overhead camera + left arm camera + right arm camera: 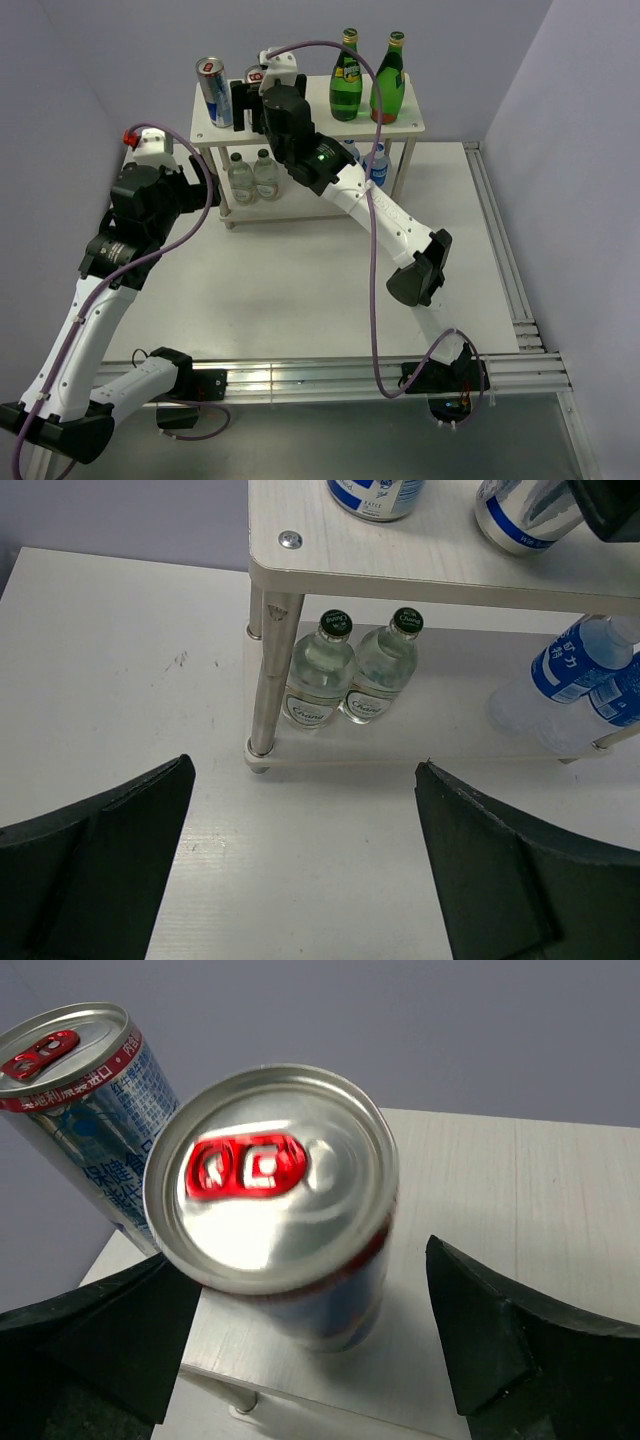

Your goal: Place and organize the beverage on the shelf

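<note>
You had two slim cans (275, 1200), two tall green bottles (346, 85), two small clear bottles (318, 680), two blue-labelled water bottles (575, 665) and one shelf (408, 118).

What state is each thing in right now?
Left can: upright, unopened.
Second can: upright, unopened.
Green bottles: upright, capped.
Clear bottles: upright, capped.
Water bottles: partly hidden, pose unclear.
Left gripper: jaws open, empty.
Right gripper: jaws open around second can.
</note>
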`<act>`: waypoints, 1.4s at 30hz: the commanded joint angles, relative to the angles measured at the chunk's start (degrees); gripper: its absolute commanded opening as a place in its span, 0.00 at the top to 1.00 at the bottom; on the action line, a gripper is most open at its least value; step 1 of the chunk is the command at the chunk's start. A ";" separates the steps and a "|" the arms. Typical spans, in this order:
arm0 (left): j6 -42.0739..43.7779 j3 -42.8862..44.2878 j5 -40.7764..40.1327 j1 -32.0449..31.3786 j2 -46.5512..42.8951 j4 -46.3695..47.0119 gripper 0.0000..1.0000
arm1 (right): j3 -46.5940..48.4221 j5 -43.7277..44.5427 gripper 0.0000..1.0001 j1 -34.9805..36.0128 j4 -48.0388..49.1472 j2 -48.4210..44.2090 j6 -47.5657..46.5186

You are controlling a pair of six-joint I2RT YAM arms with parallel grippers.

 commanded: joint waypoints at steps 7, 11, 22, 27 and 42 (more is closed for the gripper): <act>0.38 -0.29 1.01 0.63 -0.86 2.51 0.01 | -0.31 0.76 0.02 -0.10 2.90 -1.51 0.06; 0.56 -0.64 0.66 0.81 -0.68 2.51 0.01 | -3.91 1.72 0.02 -0.10 4.48 -3.61 0.85; 0.21 -0.99 1.27 0.81 -0.33 2.51 0.01 | -30.71 12.35 0.00 6.39 17.05 -23.37 -3.10; -0.23 -0.82 1.54 0.81 0.11 1.99 0.01 | -42.99 17.19 0.00 11.05 16.70 -32.88 -0.39; -4.10 18.07 10.16 0.63 -0.42 -14.09 0.01 | -38.68 -0.38 0.00 18.62 -31.53 -66.28 16.76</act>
